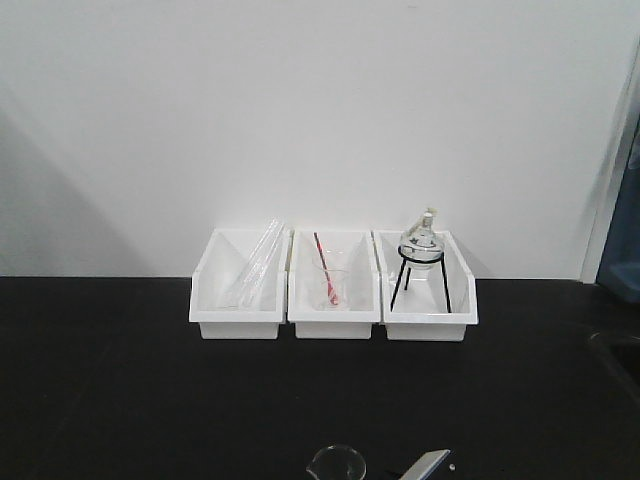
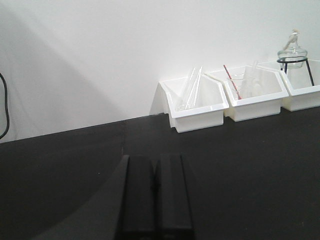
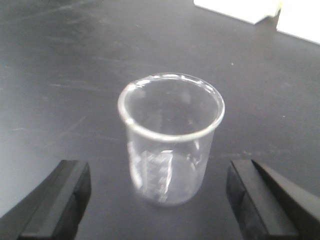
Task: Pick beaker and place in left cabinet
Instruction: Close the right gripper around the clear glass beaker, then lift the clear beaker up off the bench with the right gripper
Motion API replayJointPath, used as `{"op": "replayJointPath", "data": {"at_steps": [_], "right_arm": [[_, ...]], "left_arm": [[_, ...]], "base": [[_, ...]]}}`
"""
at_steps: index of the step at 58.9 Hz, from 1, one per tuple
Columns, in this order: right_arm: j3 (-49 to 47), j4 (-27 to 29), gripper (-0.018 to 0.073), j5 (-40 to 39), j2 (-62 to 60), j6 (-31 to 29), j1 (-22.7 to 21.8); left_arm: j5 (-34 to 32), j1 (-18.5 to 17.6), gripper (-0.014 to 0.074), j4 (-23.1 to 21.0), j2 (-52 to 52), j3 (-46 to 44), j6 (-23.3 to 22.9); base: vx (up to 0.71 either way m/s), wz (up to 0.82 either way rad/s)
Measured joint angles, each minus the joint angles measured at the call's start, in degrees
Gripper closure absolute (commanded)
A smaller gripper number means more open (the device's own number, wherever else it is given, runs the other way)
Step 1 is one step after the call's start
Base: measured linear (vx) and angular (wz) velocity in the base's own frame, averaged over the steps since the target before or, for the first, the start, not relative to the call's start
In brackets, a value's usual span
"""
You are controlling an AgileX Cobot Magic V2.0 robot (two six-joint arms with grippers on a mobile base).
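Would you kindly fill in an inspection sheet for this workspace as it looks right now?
Surface: black matte tabletop, bare in the foreground.
Job's things: small clear glass beaker with white graduation marks stands upright and empty; left cabinet not in view.
Clutter: three white plastic bins in a row at the wall, holding clear glass tubes, a clear beaker with a red rod and a round glass flask on a black wire stand.
Grippers: left tool shut, empty; right tool open, short of the beaker.
Cables: dark cable at the left edge of the left wrist view.
Surroundings: plain white wall.
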Motion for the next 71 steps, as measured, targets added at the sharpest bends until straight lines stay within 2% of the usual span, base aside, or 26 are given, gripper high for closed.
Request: {"op": "replayJointPath", "data": {"at_steps": [15,41,50,59,71], "right_arm": [[-7.3,-0.2,-0.0048,-1.1,5.5,0.0,0.0],[-15.3,-3.0,0.0008,-1.4,12.0,4.5,0.0],[-16.4,-4.6,0.0098,-1.4,12.0,5.8,0.0],[-16.4,-5.9,0.0238,-1.0,11.7,7.7,0.0],[-16.4,-11.8,0.0361,4.2,7.4,10.3,0.0]], "left_arm": [[0.0,0.0,0.0595,0.0,0.0,0.0,0.0],[0.0,0.0,0.0595,0.0,0.0,0.0,0.0],[0.0,0.0,0.0595,0.0,0.0,0.0,0.0],[0.0,0.0,0.0595,0.0,0.0,0.0,0.0],[0.0,0.0,0.0595,0.0,0.0,0.0,0.0]], "base": [[0.0,0.0],[0.0,0.0],[0.0,0.0],[0.0,0.0],[0.0,0.0]]}}
